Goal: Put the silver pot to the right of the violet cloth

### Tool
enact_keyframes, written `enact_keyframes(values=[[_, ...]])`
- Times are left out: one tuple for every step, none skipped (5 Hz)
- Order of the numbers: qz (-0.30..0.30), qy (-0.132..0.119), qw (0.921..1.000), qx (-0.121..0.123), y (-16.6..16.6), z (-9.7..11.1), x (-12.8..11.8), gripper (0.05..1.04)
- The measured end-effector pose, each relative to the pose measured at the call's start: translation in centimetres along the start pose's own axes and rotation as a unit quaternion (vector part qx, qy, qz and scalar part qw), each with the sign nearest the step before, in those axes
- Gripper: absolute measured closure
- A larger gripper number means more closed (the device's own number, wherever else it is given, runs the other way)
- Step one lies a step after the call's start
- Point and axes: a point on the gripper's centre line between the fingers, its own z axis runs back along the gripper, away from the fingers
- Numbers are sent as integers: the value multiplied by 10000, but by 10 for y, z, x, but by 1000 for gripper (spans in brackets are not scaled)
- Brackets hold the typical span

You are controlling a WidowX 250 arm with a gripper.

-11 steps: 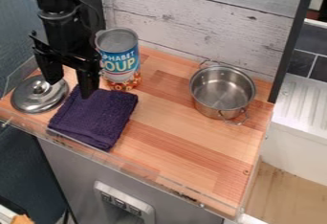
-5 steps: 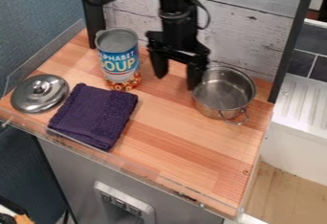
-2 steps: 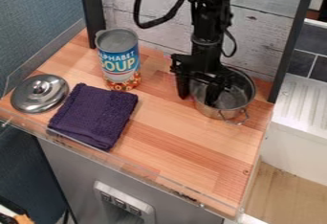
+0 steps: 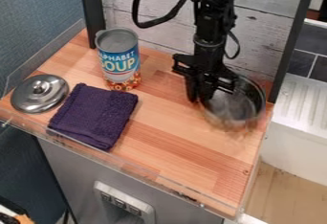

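Whitewashed planks point(image 4: 153, 19) backed the wooden bench point(image 4: 169, 146), where the hand point(image 4: 200, 95) was clenched on the left wall of the silver pot point(image 4: 235, 107), its bowl rightward and the violet cloth point(image 4: 94, 115) lower left, likely the direction to carry.

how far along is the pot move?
Done: the grasp looks made, with the gripper's fingers closed on the left wall of the silver pot.
In hand: the pot, apparently tilted, far to the right of the violet cloth in the camera view.
Left: probably bring it to its spot beside the cloth, set it level on the wooden top and let go.
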Motion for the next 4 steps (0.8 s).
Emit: enact_keyframes(values=[[-29,-183,9998,-40,-1,23,-6,998],[-66,-319,9994,-129,-3,42,-26,1006],[-166,17,9997,-159,1,31,-56,1007],[-77,319,9994,-102,17,14,-76,1007]])
